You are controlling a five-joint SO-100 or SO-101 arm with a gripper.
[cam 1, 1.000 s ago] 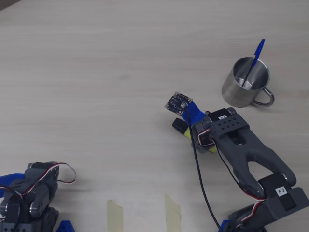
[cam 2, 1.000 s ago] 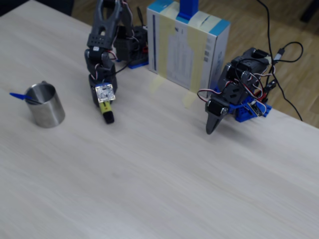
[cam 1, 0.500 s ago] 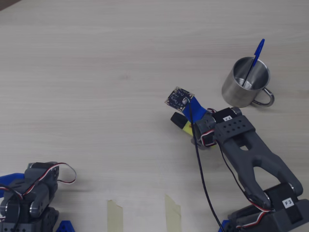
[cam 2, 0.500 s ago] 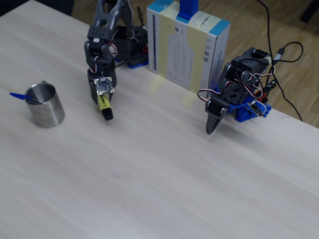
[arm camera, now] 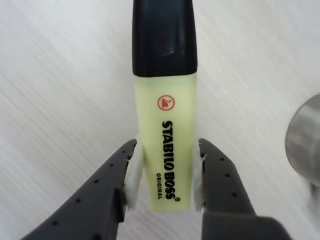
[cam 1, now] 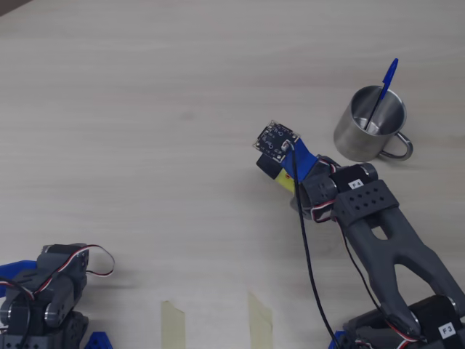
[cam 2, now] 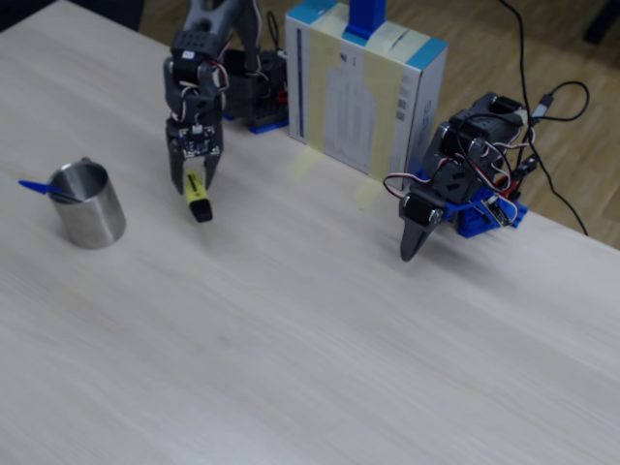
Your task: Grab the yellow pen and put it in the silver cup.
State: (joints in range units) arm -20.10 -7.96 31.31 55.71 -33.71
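The yellow pen (arm camera: 165,125) is a chunky yellow highlighter with a black cap, and my gripper (arm camera: 165,175) is shut on its body, one white pad on each side. In the fixed view the pen (cam 2: 197,194) hangs from the gripper (cam 2: 194,180) with its cap pointing down, close to the table. The silver cup (cam 2: 89,211) stands to its left there, apart from it. In the overhead view the pen (cam 1: 285,180) sticks out under the gripper (cam 1: 280,173), and the cup (cam 1: 350,139) stands up and to the right. The cup's edge (arm camera: 306,145) shows at the right of the wrist view.
A thin blue ballpoint pen (cam 1: 386,86) stands in the cup. A second, idle arm (cam 2: 455,184) sits at the right of the fixed view and at the lower left overhead (cam 1: 43,291). A white box (cam 2: 363,97) stands behind. Two tape strips (cam 1: 173,323) mark the table.
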